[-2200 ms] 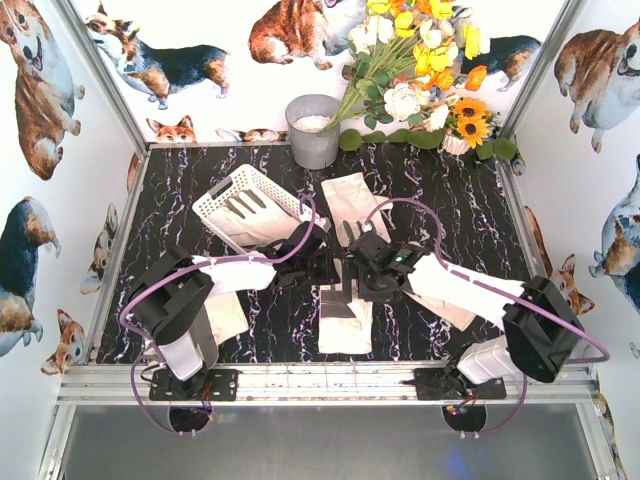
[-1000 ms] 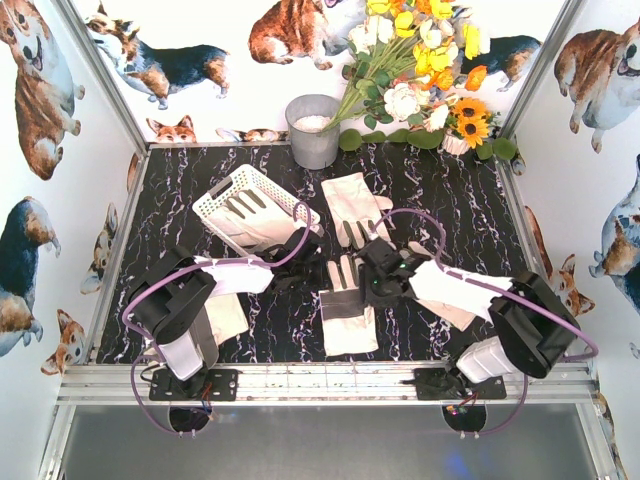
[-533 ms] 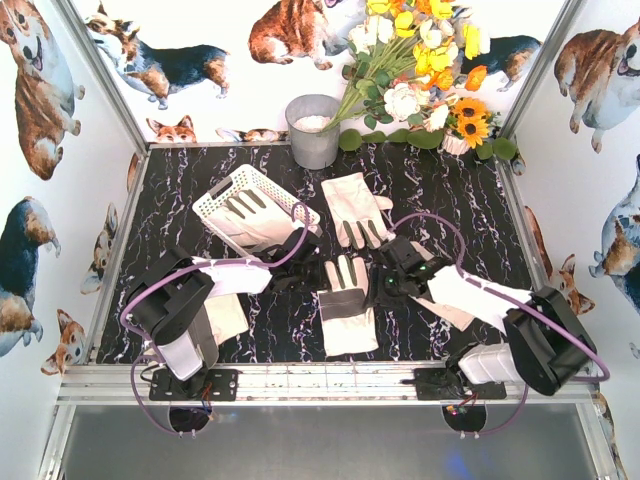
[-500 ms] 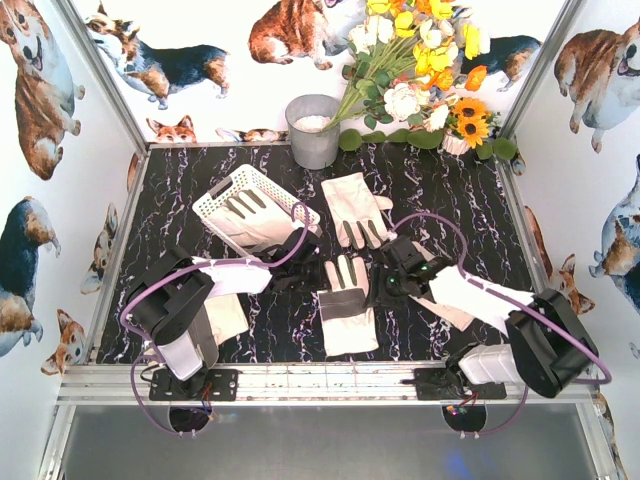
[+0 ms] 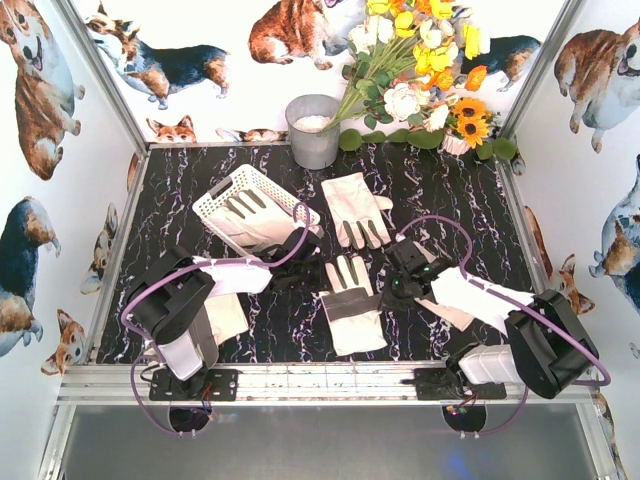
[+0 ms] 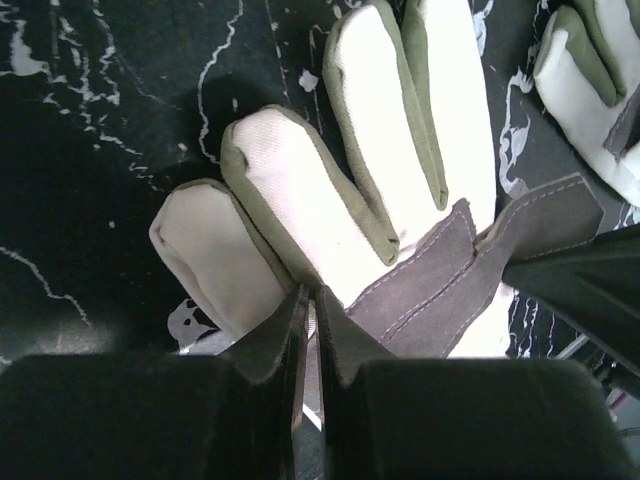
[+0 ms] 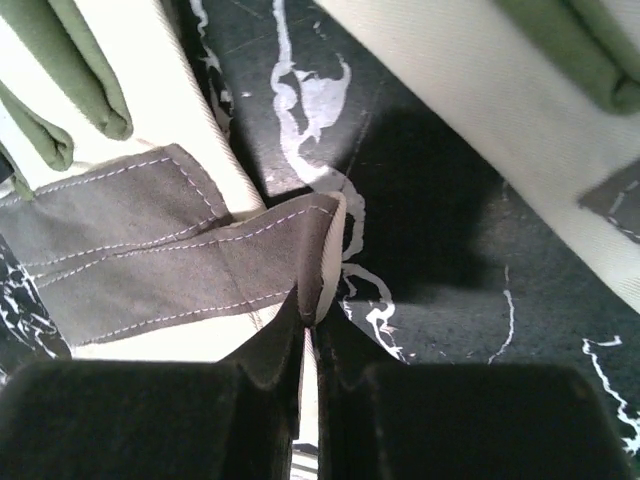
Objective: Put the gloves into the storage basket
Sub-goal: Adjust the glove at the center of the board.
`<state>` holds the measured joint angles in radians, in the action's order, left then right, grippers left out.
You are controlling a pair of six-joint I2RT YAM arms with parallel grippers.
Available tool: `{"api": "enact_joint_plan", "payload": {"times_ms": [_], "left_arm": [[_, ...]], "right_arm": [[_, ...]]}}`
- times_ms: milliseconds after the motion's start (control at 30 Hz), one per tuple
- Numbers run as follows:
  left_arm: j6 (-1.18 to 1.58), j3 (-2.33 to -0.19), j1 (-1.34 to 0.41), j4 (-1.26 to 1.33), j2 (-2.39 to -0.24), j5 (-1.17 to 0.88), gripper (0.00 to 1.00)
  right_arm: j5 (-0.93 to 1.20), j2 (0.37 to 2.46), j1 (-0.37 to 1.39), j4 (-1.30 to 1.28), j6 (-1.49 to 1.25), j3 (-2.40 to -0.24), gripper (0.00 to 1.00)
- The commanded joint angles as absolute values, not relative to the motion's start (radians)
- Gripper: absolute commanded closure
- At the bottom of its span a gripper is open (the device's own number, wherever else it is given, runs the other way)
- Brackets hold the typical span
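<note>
The cream-white fabric glove (image 5: 350, 305) with dark grey palm patches lies flat near the middle of the black marbled table (image 5: 450, 190). Its long axis runs near to far, fingers pointing away from the arm bases and cuff toward them. The left gripper (image 6: 310, 298) is pinched on the glove's left edge, beside a finger. The right gripper (image 7: 310, 312) is clamped on a raised fold of its right edge. The shallow white slotted plastic basket (image 5: 262, 181) sits far-left, with a second glove (image 5: 250, 215) inside.

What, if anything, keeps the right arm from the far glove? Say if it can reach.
Probably not yet: its jaws are shut on the middle glove. The far glove lies bare just beyond, nothing between.
</note>
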<state>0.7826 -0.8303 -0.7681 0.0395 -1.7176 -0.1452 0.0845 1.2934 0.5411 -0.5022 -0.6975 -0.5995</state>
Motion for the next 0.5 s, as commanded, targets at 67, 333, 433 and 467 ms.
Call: {"api": "enact_joint_plan", "payload": {"times_ms": [67, 333, 433, 467], "left_arm": [[0.702, -0.898, -0.764, 0.023, -1.8, -0.199, 0.99], [0.678, -0.979, -0.789, 0.021, -1.873, -0.232, 0.97], [0.677, -0.971, -0.79, 0.025, -1.858, -0.225, 0.85], [0.677, -0.971, -0.791, 0.02, -1.844, -0.218, 0.8]], "right_arm": [[-0.156, 1.316, 0.525, -0.658, -0.743, -0.637, 1.0], [-0.234, 1.281, 0.505, -0.703, -0.776, -0.632, 1.0], [-0.209, 1.264, 0.503, -0.703, -0.763, -0.643, 0.93], [-0.191, 1.251, 0.503, -0.707, -0.749, -0.654, 0.8]]}}
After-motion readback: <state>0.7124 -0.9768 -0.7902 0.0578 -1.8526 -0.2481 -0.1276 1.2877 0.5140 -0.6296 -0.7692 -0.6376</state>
